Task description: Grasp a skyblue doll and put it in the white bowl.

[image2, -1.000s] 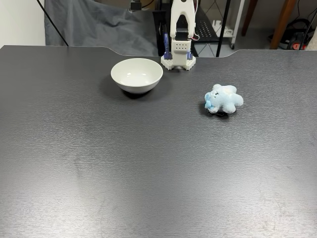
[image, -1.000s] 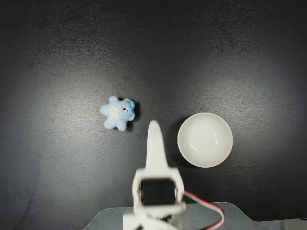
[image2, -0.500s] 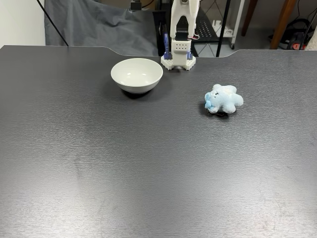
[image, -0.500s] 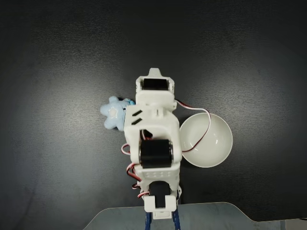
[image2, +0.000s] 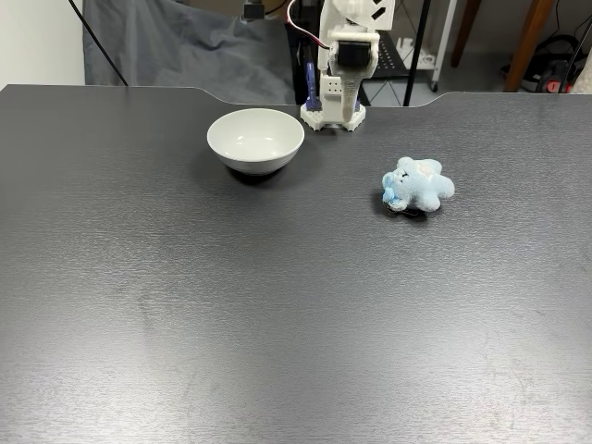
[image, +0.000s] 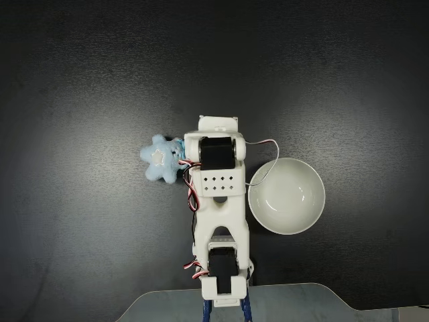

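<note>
In a fixed view from above, the white arm [image: 216, 201] rises from its base at the bottom edge and reaches up the frame over the dark surface [image: 80, 80]. Its upper links hide the jaws, so I cannot tell whether they are apart or together, nor just where they hang. The skyblue doll [image: 159, 158] lies on the surface just beside the arm's upper block on the left, its right edge partly covered by it. The white bowl [image: 287, 196] sits on the arm's other side, close to it and empty.

In a fixed view from the front, the arm's base [image2: 333, 106] stands at the far edge and its links [image2: 354, 28] run up out of the top of the frame; the jaws cannot be judged here either. The doll [image2: 418, 185] rests untouched, right of the base, and the bowl [image2: 255, 140] left of it, the two well apart.

The step in hand looks to be the reach toward the doll. To do it well, swing toward the doll, spread the jaws before descending, centre them over its plump middle rather than a limb, and press down into the soft plush before closing.
</note>
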`<state>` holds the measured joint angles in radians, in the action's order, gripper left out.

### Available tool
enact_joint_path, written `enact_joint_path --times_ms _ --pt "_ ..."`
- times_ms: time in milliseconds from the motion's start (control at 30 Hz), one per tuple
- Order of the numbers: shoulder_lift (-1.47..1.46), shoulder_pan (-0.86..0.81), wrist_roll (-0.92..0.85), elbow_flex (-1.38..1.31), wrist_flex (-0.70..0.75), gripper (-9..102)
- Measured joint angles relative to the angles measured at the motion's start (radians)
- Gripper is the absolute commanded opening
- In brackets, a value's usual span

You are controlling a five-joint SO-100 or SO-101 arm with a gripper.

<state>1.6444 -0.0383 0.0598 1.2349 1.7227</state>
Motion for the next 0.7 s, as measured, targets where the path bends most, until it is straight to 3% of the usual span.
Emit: enact_joint_path --times_ms 400,500,700 --pt "0.026 0.025 0.000 0.025 0.000 -1" --pt "0.026 0.167 -0.002 0.025 0.000 -1" --pt "0.026 0.650 -0.009 0.028 0.000 -1"
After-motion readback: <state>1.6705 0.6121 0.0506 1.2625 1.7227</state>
